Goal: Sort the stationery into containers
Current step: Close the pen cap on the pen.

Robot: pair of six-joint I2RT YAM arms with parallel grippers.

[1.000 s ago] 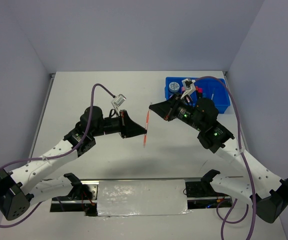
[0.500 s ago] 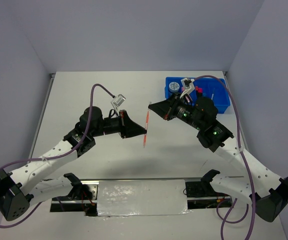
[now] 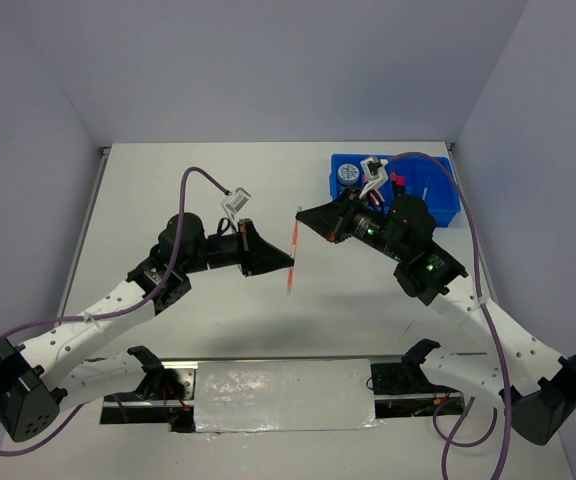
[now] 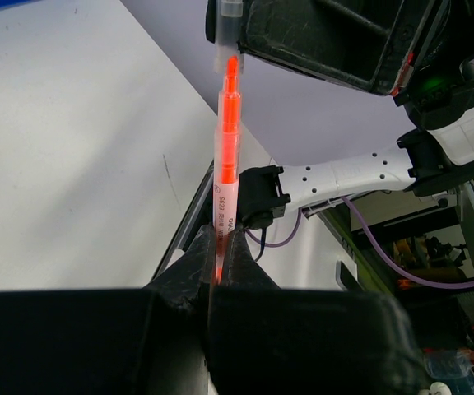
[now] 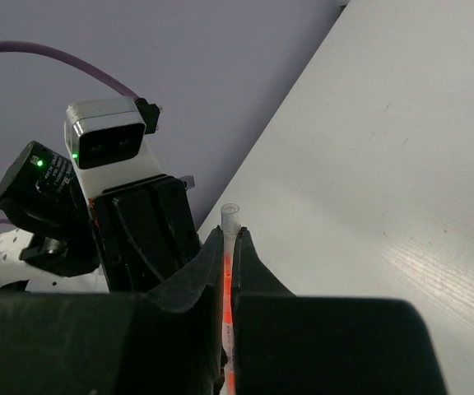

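Note:
A thin orange pen [image 3: 291, 258] hangs nearly level in mid-air above the table's middle, held at both ends. My left gripper [image 3: 290, 266] is shut on its nearer part; in the left wrist view the pen [image 4: 225, 156] sticks out from between the closed jaws [image 4: 218, 245]. My right gripper [image 3: 301, 214] is shut on its far end; in the right wrist view the pen's clear tip [image 5: 230, 217] pokes out past the jaws [image 5: 230, 239]. The blue tray [image 3: 440, 192] lies at the back right, partly hidden behind the right arm, with a tape disc [image 3: 349, 173] and pink-capped items [image 3: 398, 181] in it.
The two grippers face each other closely; the right gripper's body fills the top of the left wrist view [image 4: 327, 41], and the left wrist camera [image 5: 109, 140] shows in the right wrist view. Grey walls enclose the table on three sides.

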